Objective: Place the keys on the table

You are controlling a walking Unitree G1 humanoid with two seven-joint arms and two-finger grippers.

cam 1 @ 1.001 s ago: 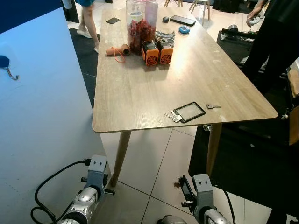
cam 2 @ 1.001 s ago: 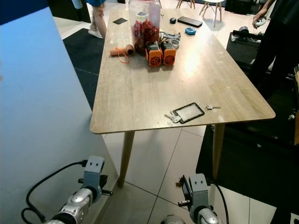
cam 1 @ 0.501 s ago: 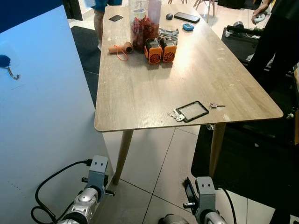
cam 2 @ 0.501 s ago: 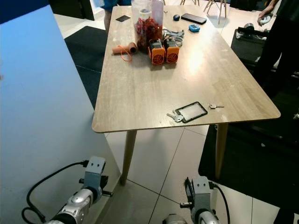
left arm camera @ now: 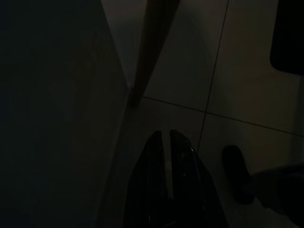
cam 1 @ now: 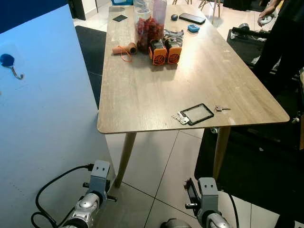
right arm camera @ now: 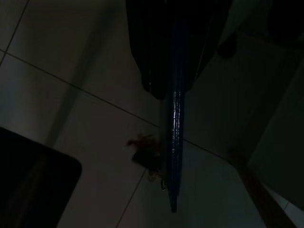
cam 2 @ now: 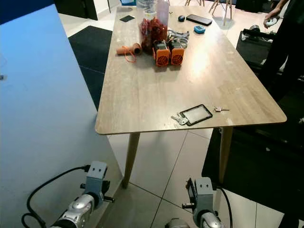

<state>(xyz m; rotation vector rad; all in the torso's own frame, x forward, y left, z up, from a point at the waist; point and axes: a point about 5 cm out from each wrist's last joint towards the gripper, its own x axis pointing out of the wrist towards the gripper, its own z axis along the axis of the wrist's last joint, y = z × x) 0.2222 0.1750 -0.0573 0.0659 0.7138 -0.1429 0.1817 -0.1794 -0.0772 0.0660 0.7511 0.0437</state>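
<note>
A bunch of silver keys [cam 1: 179, 118] lies near the front edge of the wooden table [cam 1: 142, 95], touching a black-framed card holder [cam 1: 197, 114]. A single small key [cam 1: 222, 109] lies just right of it. Both arms hang low in front of the table, above the tiled floor. The left gripper [left arm camera: 166, 135] is shut and holds nothing. My right gripper [right arm camera: 168, 88] is shut on what looks like a flat dark card holder [right arm camera: 175, 142] that sticks out past its fingers. A small brownish clump [right arm camera: 146, 153] shows near the holder; I cannot tell whether it is attached.
A white panel [cam 1: 42, 118] with a blue hook [cam 1: 8, 61] stands close on the left. A jar [cam 1: 149, 23], two orange devices [cam 1: 165, 52] and a phone [cam 1: 192, 18] sit at the table's far end. A person in black [cam 1: 285, 33] stands at the right, beside a black mat [cam 1: 256, 156].
The camera has shifted a little, so the table sits slightly further right in the picture. A person's legs at the table's far left end have gone from view. Both arms hang as before.
</note>
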